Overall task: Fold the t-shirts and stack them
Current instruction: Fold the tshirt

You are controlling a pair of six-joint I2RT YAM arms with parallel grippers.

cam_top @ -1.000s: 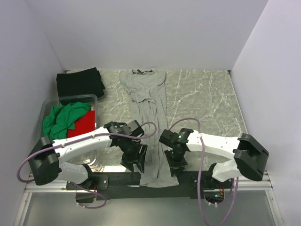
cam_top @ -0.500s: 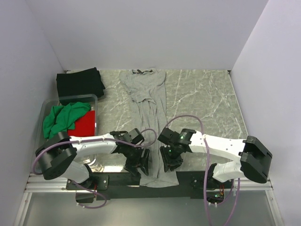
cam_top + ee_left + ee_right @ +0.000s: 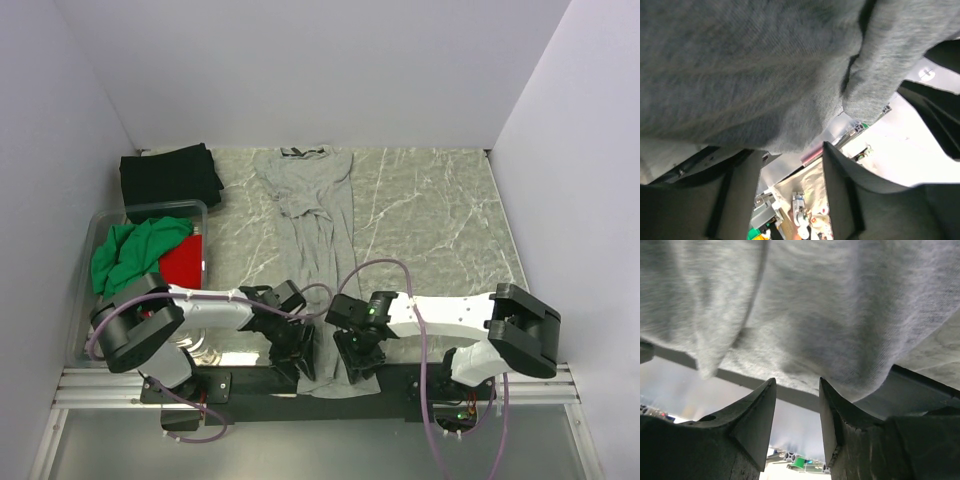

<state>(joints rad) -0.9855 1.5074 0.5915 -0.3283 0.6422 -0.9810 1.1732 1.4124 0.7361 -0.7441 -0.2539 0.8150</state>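
The heather-grey t-shirt (image 3: 325,240) lies folded into a long narrow strip down the middle of the table. Its dark collar is at the far end and its hem hangs over the near edge. My left gripper (image 3: 296,350) is at the left side of the hem and my right gripper (image 3: 358,355) is at the right side. In the left wrist view the left gripper (image 3: 790,155) is open, with grey cloth (image 3: 765,75) just past its tips. In the right wrist view the right gripper (image 3: 796,385) is open, with the grey hem (image 3: 830,315) just above its tips.
A folded black t-shirt (image 3: 170,178) lies at the back left. A clear plastic bin (image 3: 200,210) at the left holds a crumpled green t-shirt (image 3: 130,255) and a red one (image 3: 182,265). Marble tabletop (image 3: 440,220) shows to the right of the grey shirt.
Both grippers have moved toward the near edge and inward, closing in on the two sides of the grey shirt's hem. The shirt has not visibly moved.
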